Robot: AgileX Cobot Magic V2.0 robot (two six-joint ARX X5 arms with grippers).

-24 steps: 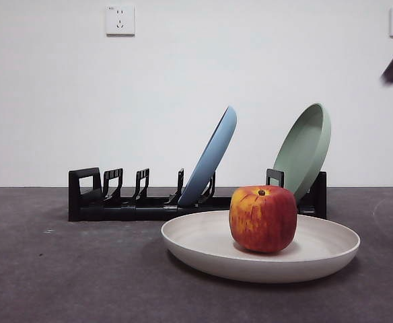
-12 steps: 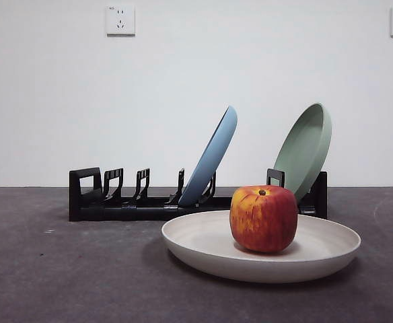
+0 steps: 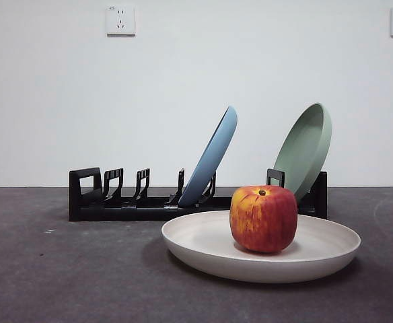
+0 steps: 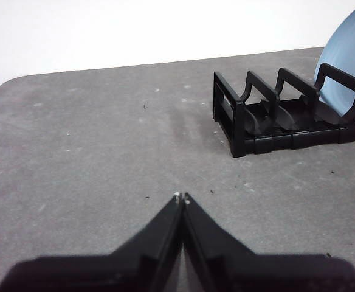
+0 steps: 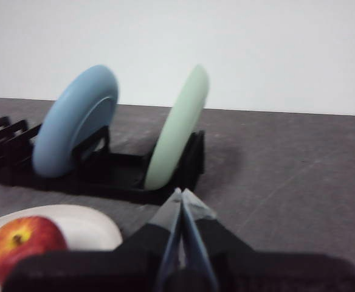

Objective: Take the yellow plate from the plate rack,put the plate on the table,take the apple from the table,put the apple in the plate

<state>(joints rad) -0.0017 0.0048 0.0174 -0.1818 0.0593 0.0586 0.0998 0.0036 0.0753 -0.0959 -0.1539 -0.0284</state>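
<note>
**Apple in plate — arms clear, task looking done**

Starting w/ tools: right gripper (image 5: 182, 193) still pulling back, jaws pressed together, holding nothing, pointing toward rack end w/ the green plate. Left gripper (image 4: 181, 198) likewise pinched closed & empty, hanging over bare table (image 4: 92, 152) well apart from the rack's squared-loop end. Neither showing in front view now.

Change vs 1.0 s ago: dark arm tip at upper corner of front view then; gone by 0.5 s ago and absent now. Nothing else shifting — apple & plates sitting same spots across all three.

Moving outward: apple (image 3: 263, 219) resting upright in the yellow plate (image 3: 203, 242), stem dimple up, at about the centre. Plate lying flat on table, just in front of plate rack (image 3: 89, 202). Light blue plate (image 3: 213, 158) and sage green plate (image 3: 305, 148) leaning in rack slots, untouched.

Reading this as: release done, retreat still under way, all four steps appearing complete. Nothing left needing a grasp; no tipping risk apparent.
</note>
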